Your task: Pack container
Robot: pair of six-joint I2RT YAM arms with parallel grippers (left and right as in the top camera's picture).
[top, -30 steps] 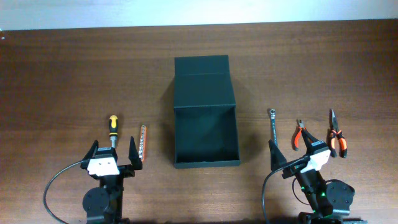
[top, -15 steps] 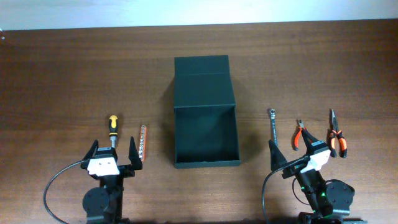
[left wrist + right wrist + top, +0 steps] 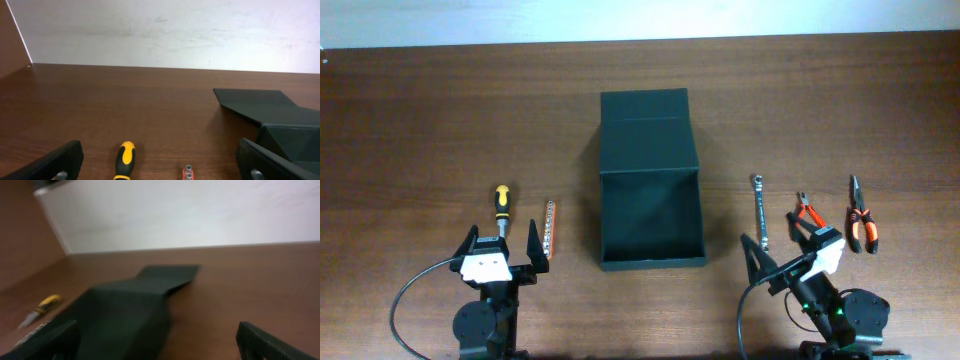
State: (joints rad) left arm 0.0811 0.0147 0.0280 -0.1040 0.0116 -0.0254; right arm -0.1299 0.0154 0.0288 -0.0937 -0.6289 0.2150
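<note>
The container [image 3: 650, 180] sits open in the middle of the counter [image 3: 420, 120]. It looks light and stiff, so pinch a thin side wall. Your left gripper [image 3: 501, 238] and right gripper [image 3: 780, 242] are both wide, holding nothing.

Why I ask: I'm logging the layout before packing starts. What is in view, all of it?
container: 1, dark green-black, middle of the table, flap lid open and lying back on the far side, nothing visible inside
screwdriver: 1, yellow and black handle, left of the container
bit strip: 1, orange with small metal pieces, between the screwdriver and the container
wrench: 1, silver, right of the container
small pliers: 1, red-orange handles, right of the wrench
long-nose pliers: 1, orange and black handles, farthest right
table: 1, brown wood, under everything
left gripper: 1, black fingers, open, near edge, in front of the screwdriver
right gripper: 1, black fingers, open, near edge, by the wrench
</note>
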